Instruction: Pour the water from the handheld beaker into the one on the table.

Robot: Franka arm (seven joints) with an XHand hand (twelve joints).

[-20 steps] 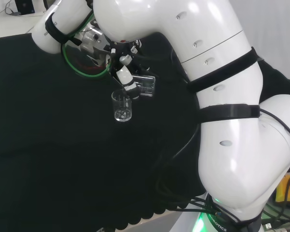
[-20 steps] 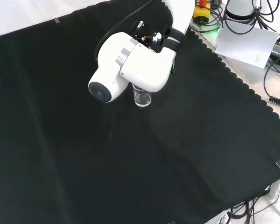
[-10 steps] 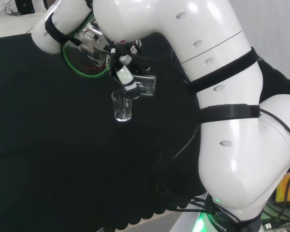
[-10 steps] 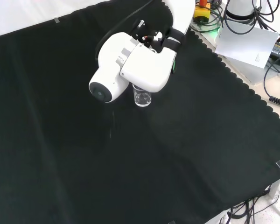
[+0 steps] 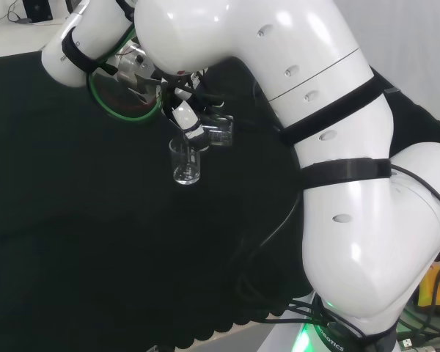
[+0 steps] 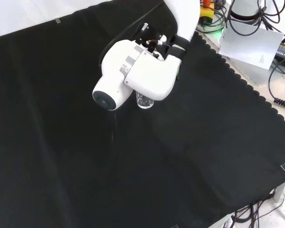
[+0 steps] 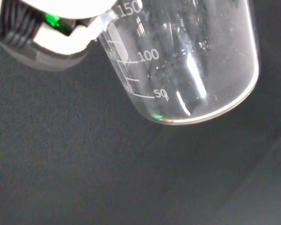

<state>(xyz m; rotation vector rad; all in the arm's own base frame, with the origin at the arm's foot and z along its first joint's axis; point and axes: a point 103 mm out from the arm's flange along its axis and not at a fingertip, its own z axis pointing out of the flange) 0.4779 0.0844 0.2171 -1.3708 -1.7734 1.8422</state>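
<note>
A clear beaker (image 5: 185,162) stands upright on the black cloth; its base (image 6: 145,100) peeks out under the arm's link in the front view. Just above and right of it in the head view, the hand (image 5: 185,116) is shut on a second clear beaker (image 5: 218,130), which lies tilted on its side. Close up in the wrist view, that held beaker (image 7: 187,61) shows its printed scale and round base, with droplets on the glass; I cannot tell any water level. One white finger (image 7: 68,37) presses against its wall.
The arm's big white links (image 5: 315,147) rise at the right of the head view. A white link with a grey cap (image 6: 133,76) hangs over the standing beaker in the front view. Cables and a white sheet (image 6: 251,45) lie beyond the cloth's scalloped edge.
The hand and held beaker have shifted slightly left in the head view, with the arm link swinging a little. The standing beaker has stayed put.
</note>
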